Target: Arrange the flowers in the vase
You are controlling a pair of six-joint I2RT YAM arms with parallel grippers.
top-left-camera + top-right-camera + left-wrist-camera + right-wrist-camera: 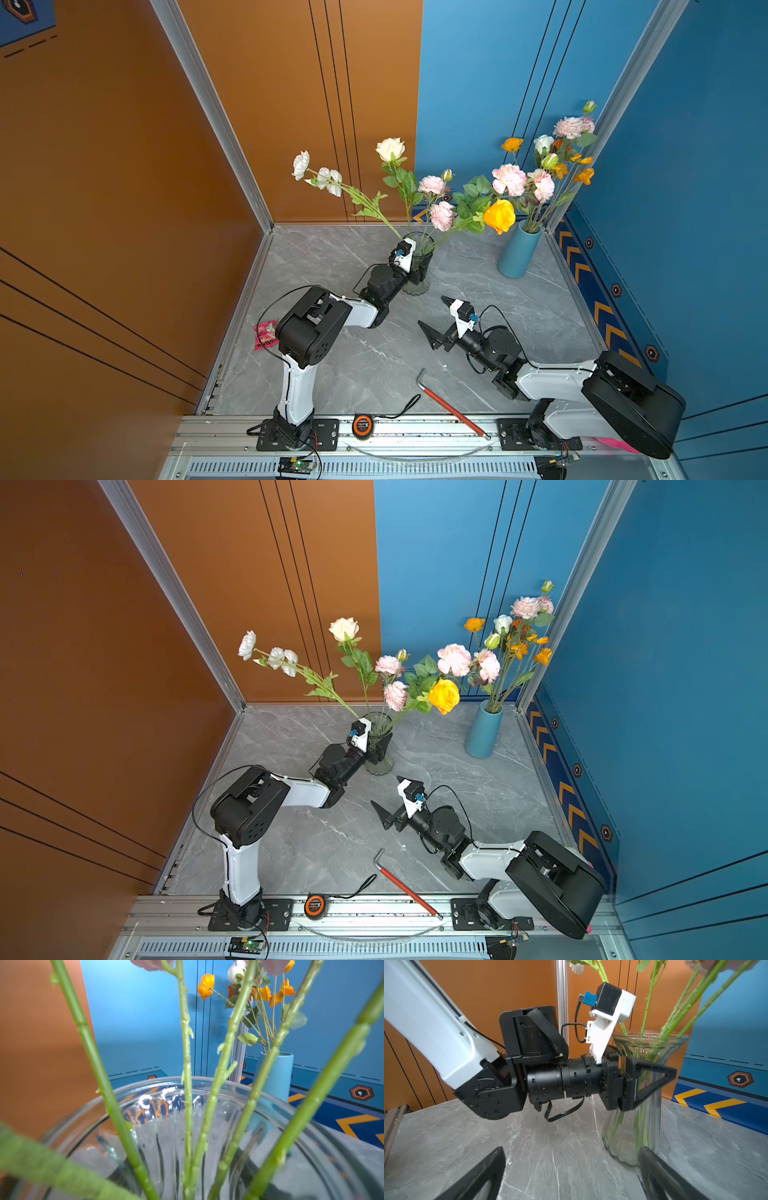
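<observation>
Table: grey marble-look table (332, 374), lower middle of both top views; orange wall (104, 166) at left, blue wall (478, 83) at right w/ orange chevrons + hexagon marks, no words on either
Right arm: right arm (557, 378) comes in from lower right, forearm low over the top, wrist aimed twd upper left
Left arm: left arm (316, 328) rises from the front rail (415, 432) at lower left, elbow bent, forearm reaching up-right to ctr of frame
Flowers: flowers (442, 215) stand w/ stems in the glass vase, blooms pink, cream, white + yellow-orange fanned out above it, upper ctr
Blue vase: blue vase (517, 253) right of ctr, holds a second bunch (540, 183)
Glass vase: glass vase (417, 286) upright at ctr, ribbed, clear, no label
Left gripper: left gripper (376, 744) level at the vase waist, fingers (630, 1082) one each side of the glass; if they press it, can't tell
Right gripper: right gripper (432, 311) below-right of glass vase, apart from it, fingers (428, 332) spread wide, nothing btwn
Hex key: red-handled hex key (451, 409) lower ctr, lying aslant
Tape measure: tape measure (362, 426) on the front rail, orange + black, label too small to read
Packet: pink packet (266, 333) at table's left edge, print not legible
</observation>
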